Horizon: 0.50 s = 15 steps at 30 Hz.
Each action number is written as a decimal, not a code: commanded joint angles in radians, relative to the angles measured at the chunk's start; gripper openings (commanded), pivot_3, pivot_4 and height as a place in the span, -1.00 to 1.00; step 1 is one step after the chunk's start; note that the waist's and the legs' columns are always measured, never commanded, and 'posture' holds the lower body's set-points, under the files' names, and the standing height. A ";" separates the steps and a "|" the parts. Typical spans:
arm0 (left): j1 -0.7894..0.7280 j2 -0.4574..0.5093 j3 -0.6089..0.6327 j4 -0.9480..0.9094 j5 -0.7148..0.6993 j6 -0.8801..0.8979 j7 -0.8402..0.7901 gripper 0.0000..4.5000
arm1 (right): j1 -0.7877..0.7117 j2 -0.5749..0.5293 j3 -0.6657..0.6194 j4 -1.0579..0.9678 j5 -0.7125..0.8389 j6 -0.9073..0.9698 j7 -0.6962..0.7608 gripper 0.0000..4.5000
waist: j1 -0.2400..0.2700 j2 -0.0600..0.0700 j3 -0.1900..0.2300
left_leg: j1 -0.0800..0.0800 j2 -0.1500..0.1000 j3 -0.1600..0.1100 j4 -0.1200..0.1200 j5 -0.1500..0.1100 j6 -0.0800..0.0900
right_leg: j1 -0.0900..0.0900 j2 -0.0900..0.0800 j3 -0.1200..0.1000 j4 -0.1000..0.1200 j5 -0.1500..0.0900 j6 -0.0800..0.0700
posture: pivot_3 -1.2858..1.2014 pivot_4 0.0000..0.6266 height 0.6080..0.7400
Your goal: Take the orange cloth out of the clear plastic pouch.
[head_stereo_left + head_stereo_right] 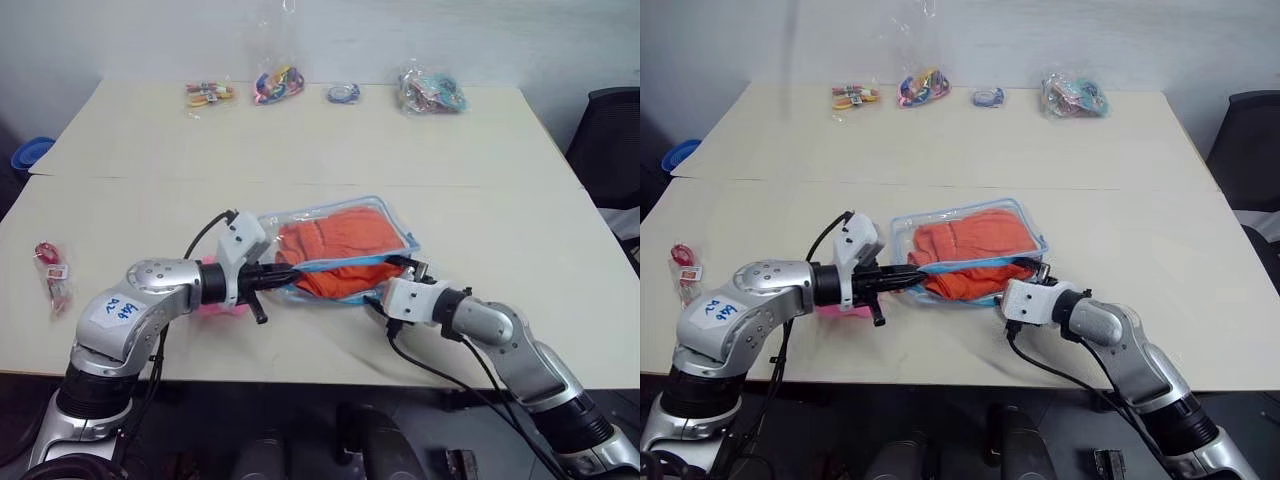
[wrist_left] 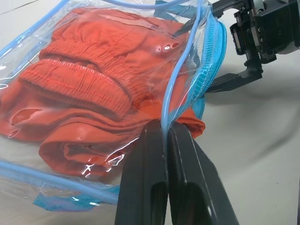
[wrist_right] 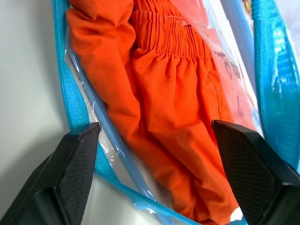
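The clear plastic pouch (image 1: 400, 232) with light blue edging lies on the table's near half. It is partly lifted at its near edge. The orange cloth (image 1: 338, 238) is bunched inside it, and some of it bulges from the open near side (image 3: 164, 117). My left gripper (image 2: 165, 129) is shut on the pouch's blue-edged rim (image 2: 185, 70), reaching in from the left (image 1: 288, 272). My right gripper (image 3: 159, 136) stands open at the pouch's mouth, its fingers (image 3: 75, 159) spread either side of the orange cloth without touching it. A pink plush toy (image 1: 222, 309) peeks out under my left forearm.
Several small clear bags of colourful trinkets (image 1: 278, 82) line the table's far edge. A red packet (image 1: 52, 270) lies near the left edge. A blue bowl (image 1: 30, 153) sits off the table's left and a black chair (image 1: 610, 150) stands at the right.
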 commanded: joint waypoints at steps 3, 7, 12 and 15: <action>-0.007 -0.011 -0.014 -0.049 -0.018 -0.009 -0.001 -1.00 | -0.047 0.037 0.021 0.024 -0.059 0.001 -0.007 0.75 | -0.001 0.000 0.000 | 0.000 0.000 0.000 0.000 0.000 0.000 | 0.000 0.000 0.000 0.000 0.000 0.000 | 0.03 -0.52 1.00; -0.005 -0.013 -0.025 -0.053 -0.013 -0.014 0.002 -1.00 | -0.075 0.055 0.051 0.053 -0.121 -0.026 -0.011 0.75 | -0.003 0.000 0.000 | 0.000 0.000 0.000 0.000 0.000 0.000 | 0.000 0.000 0.000 0.001 0.000 0.000 | 0.03 -0.52 1.00; 0.001 -0.011 -0.022 -0.060 -0.018 -0.012 0.007 -1.00 | -0.107 0.066 0.066 0.101 -0.170 -0.048 -0.008 0.75 | -0.004 0.000 0.000 | 0.001 0.000 0.000 0.000 0.000 0.000 | 0.001 0.000 0.001 0.001 0.000 0.000 | 0.03 -0.52 1.00; 0.009 -0.005 -0.019 -0.062 -0.017 -0.015 0.006 -1.00 | -0.123 0.096 0.047 0.087 -0.132 -0.020 0.014 0.75 | -0.006 -0.001 -0.001 | 0.001 0.000 0.000 0.000 0.001 -0.001 | 0.001 0.000 0.001 0.002 0.000 0.000 | 0.03 -0.52 1.00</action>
